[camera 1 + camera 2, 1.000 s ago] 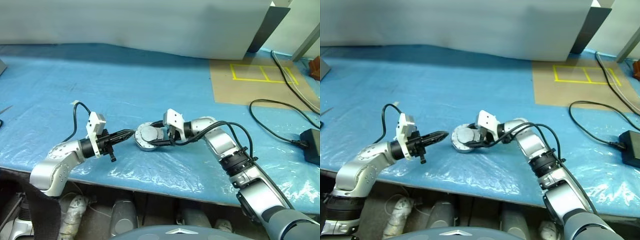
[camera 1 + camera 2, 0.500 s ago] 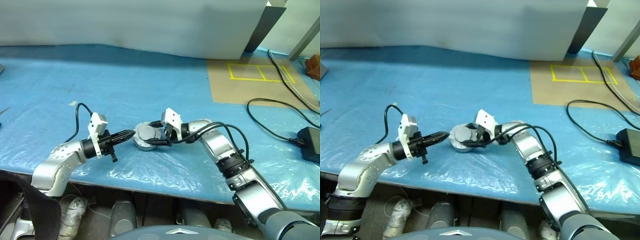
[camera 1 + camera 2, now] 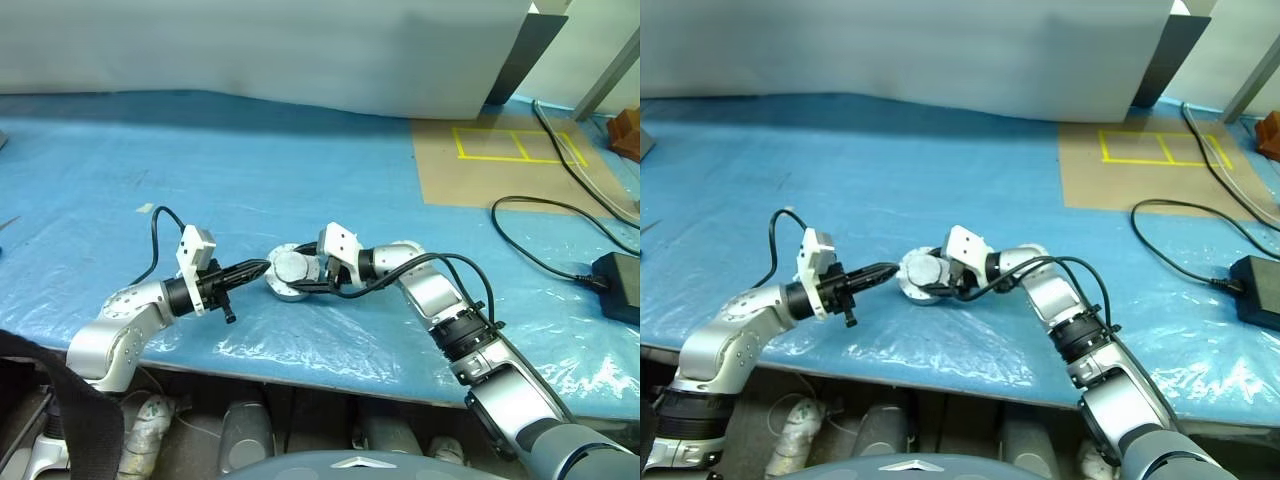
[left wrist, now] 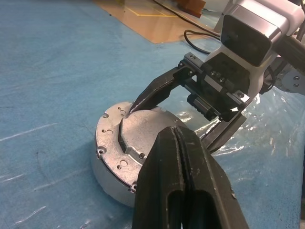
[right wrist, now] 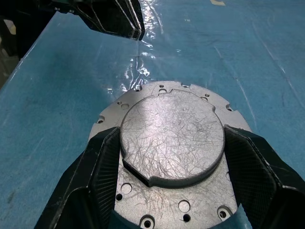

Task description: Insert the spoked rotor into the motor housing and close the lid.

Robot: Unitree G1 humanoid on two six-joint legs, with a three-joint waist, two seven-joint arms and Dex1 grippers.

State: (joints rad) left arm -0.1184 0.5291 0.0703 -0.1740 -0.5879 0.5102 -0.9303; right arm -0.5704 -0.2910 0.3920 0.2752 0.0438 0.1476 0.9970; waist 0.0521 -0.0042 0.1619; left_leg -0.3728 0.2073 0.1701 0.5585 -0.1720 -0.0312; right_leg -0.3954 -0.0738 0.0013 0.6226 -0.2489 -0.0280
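The lid (image 5: 171, 129) lies plain grey back up on the motor housing (image 4: 106, 174), whose silver wall shows beneath it on the blue sheet. My right gripper (image 3: 303, 272) reaches in from the right, its black fingers (image 4: 157, 88) closed against both sides of the lid's raised round centre. Just left of the housing my left gripper (image 3: 260, 268) is shut with nothing in it, its tip pointing at the housing's side and close to it. The spoked rotor is hidden.
A brown board with yellow tape lines (image 3: 500, 160) lies at the back right. A black cable and power adapter (image 3: 618, 280) sit at the right. The table's front edge (image 3: 300, 375) runs just below both arms. A grey panel (image 3: 300, 50) stands behind.
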